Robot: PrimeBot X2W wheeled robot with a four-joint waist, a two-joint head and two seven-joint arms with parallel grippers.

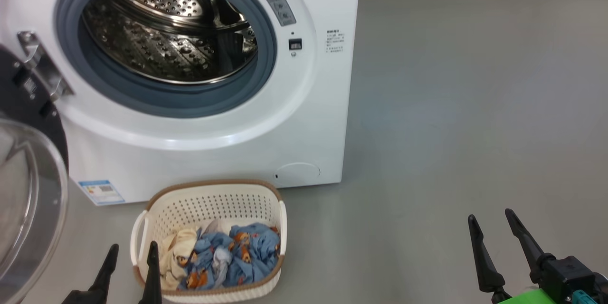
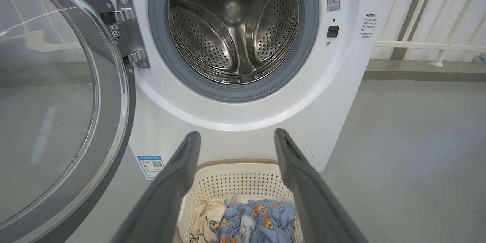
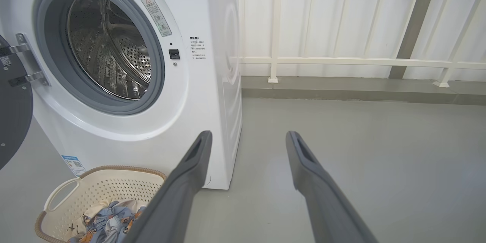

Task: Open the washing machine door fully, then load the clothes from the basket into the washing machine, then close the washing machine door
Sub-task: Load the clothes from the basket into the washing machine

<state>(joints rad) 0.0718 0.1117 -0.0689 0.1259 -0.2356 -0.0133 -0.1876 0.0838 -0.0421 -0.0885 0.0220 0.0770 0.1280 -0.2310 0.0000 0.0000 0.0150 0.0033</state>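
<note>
The washing machine (image 1: 304, 118) stands ahead with its steel drum (image 1: 166, 28) bare. Its door (image 1: 28, 190) is swung wide to the left on its hinge (image 2: 127, 30), black rim and glass bowl (image 2: 41, 98) showing. On the floor in front sits the basket (image 1: 213, 202), holding the clothes (image 1: 237, 254): light blue printed pieces and a cream one (image 1: 173, 249). My left gripper (image 1: 131, 250) hangs open just left of the basket's near rim, nothing between its fingers. My right gripper (image 1: 491, 216) is open over bare floor, far right of the basket. Basket (image 2: 235, 182) and clothes (image 2: 254, 220) lie ahead of the left fingers (image 2: 178, 174).
Grey floor (image 1: 451, 128) stretches right of the machine. A white railing (image 3: 341, 60) and panelled wall run behind, above a low kerb (image 3: 341, 91). A blue label (image 1: 100, 191) marks the machine's lower left front.
</note>
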